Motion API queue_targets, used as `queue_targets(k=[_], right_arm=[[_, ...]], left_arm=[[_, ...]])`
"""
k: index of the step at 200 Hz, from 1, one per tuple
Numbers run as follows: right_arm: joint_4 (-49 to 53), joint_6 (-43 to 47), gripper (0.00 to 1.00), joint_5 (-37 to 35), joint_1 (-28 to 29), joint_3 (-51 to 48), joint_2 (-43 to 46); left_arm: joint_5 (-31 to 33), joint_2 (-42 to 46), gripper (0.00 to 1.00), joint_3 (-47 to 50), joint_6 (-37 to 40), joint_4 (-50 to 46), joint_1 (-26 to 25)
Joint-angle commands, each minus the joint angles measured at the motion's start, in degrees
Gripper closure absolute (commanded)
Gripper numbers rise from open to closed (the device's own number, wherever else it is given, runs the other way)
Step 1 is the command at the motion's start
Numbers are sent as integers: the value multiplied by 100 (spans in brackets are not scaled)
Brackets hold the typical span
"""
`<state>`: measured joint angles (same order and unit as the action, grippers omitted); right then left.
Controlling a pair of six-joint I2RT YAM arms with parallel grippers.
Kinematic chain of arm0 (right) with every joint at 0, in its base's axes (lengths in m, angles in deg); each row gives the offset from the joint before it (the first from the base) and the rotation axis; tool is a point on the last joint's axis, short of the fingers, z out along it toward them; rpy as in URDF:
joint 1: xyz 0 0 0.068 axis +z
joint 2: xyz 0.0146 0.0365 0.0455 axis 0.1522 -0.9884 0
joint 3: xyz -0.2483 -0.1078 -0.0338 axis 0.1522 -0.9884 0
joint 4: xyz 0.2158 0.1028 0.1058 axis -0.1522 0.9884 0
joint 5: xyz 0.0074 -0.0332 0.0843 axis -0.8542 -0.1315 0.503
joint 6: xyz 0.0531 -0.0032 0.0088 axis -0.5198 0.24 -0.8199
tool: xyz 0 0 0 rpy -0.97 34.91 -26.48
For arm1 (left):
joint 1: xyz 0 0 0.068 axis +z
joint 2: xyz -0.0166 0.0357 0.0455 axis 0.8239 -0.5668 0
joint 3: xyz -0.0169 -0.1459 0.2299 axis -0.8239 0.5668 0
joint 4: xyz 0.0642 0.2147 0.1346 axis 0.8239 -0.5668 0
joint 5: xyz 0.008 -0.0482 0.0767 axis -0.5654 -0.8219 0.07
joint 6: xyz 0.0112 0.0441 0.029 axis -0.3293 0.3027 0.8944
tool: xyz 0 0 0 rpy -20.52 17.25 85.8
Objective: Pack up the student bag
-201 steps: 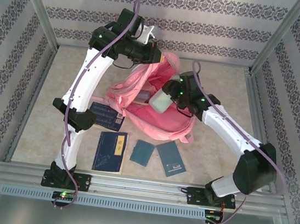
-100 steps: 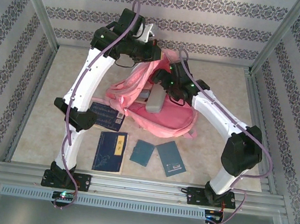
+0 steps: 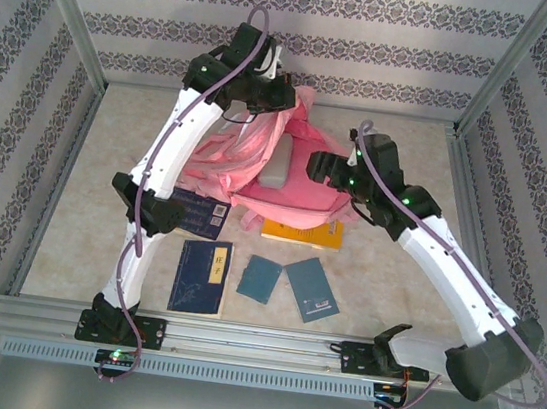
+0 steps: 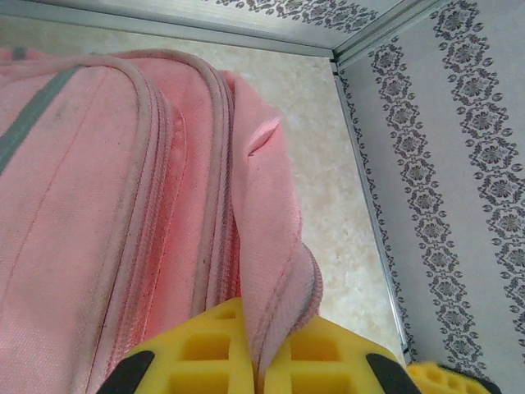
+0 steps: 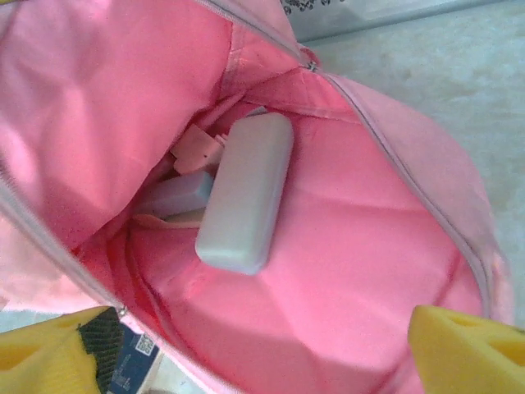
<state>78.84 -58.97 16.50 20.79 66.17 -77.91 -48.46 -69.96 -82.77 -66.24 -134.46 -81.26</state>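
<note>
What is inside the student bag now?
A pale grey case lies in the student bag, against a smaller pale item; whatever sits deeper is hidden by fabric.

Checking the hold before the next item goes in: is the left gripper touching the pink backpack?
Touching. The left wrist view shows a fold of the student bag pinched in the left gripper, its yellow jaws shut on the fabric.

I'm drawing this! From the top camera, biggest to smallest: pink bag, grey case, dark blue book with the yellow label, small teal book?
1. student bag
2. dark blue book
3. grey case and small teal book: about alike, can't rank.
</note>
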Motion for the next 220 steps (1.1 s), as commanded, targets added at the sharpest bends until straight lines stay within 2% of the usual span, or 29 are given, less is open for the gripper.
queue_targets(k=[1,40,55,69,103,153,189,220], right_arm=[[610,545,16,132,208,-438,401],[1700,908,26,-15,867,-1027,862],[1799,905,32,-70,1185,-1399,980],[1858,795,31,-15,1364,-1660,948],[2327,504,29,30,1679,-1659,35],[2173,471,23,297,2006,-1784,-808],[1590,271,27,483,2117,-2100,-1271],[1285,28,30,237,2103,-2131,-1853]], left_arm=[[56,-189,100,-218,-195,326,56],[-134,-434,100,-212,-205,295,-2],[-152,-483,100,-213,-196,278,-4],[-169,-515,100,-212,-196,278,-1],[-241,-571,100,-196,-258,207,2],[-262,-576,100,-204,-224,89,11],[-253,-522,100,-209,-229,65,31],[-279,-490,100,-193,-228,33,96]])
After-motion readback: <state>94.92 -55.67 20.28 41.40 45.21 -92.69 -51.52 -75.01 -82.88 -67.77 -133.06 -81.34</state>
